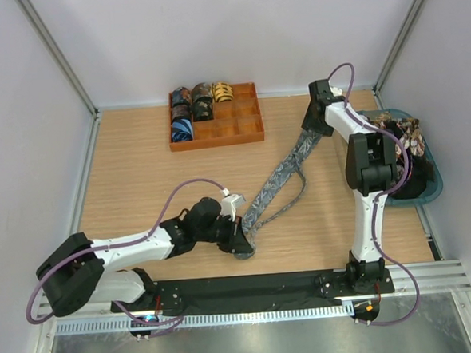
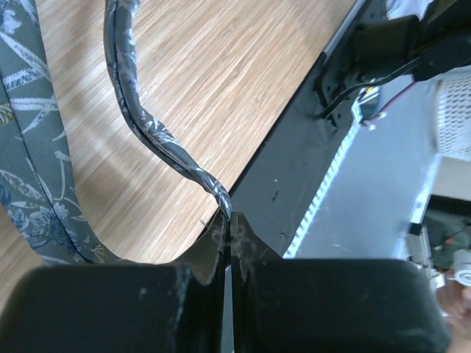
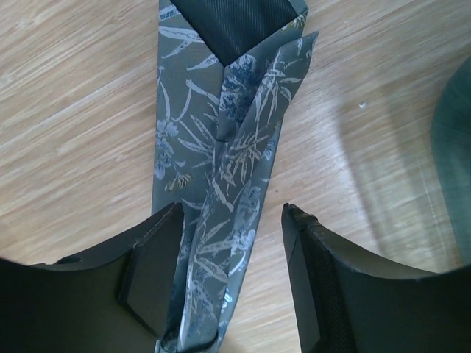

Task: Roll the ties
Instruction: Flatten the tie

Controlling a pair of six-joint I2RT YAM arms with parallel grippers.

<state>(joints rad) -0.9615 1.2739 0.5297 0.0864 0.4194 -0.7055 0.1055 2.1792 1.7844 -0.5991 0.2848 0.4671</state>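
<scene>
A long grey-blue leaf-print tie lies diagonally across the wooden table, folded back on itself. My left gripper is low at the tie's near end. In the left wrist view the left gripper is shut on the twisted narrow strip of the tie, which enters its tips. My right gripper is at the tie's far end. In the right wrist view the right gripper stands open, with the tie on the table between its fingers, close to the left one.
An orange compartment tray at the back holds several rolled ties. A teal basket at the right edge holds loose ties. The black base rail runs along the table's near edge, just beyond the left gripper.
</scene>
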